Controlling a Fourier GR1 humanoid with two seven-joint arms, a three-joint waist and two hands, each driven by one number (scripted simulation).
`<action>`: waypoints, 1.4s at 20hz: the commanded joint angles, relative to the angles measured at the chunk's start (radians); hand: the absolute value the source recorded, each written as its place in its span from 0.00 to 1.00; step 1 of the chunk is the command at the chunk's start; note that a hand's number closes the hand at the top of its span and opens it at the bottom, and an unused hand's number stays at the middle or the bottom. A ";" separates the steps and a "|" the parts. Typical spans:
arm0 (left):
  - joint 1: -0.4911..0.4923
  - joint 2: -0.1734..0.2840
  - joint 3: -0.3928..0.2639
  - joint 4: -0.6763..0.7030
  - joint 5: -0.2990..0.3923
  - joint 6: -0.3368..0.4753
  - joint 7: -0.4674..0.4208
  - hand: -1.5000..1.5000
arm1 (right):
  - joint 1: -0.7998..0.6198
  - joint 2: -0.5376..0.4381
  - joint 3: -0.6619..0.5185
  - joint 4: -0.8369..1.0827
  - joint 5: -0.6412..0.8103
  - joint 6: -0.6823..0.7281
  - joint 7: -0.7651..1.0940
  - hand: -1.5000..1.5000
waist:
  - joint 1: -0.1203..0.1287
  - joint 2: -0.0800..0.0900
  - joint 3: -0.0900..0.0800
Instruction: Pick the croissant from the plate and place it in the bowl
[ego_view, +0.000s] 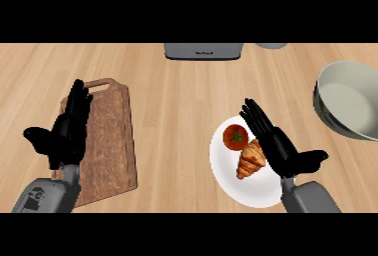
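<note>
On wooden counter (177, 100), plate (229, 172), bowl (351, 102)

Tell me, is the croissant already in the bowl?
No, the croissant lies on the white plate beside a tomato; the bowl holds nothing visible.

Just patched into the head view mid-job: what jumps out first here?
The white plate at lower right, carrying a croissant and a red tomato, with the open right hand over its right side. The grey bowl sits at the right edge; the open left hand hovers over a wooden cutting board.
</note>
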 joint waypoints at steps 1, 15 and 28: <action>0.013 0.030 0.024 -0.009 -0.005 -0.014 0.013 0.50 | -0.049 -0.031 -0.012 -0.041 0.115 -0.141 0.086 1.00 | 0.007 -0.016 0.016; 0.039 0.165 0.057 0.025 -0.026 -0.063 0.061 0.50 | 0.029 -0.380 0.051 0.044 0.874 -0.655 0.652 0.00 | -0.068 -0.044 -0.005; 0.026 0.181 0.059 0.011 0.004 -0.125 0.067 0.50 | -0.151 -0.226 0.203 -0.191 1.382 -0.343 1.422 0.00 | -0.018 -0.034 0.004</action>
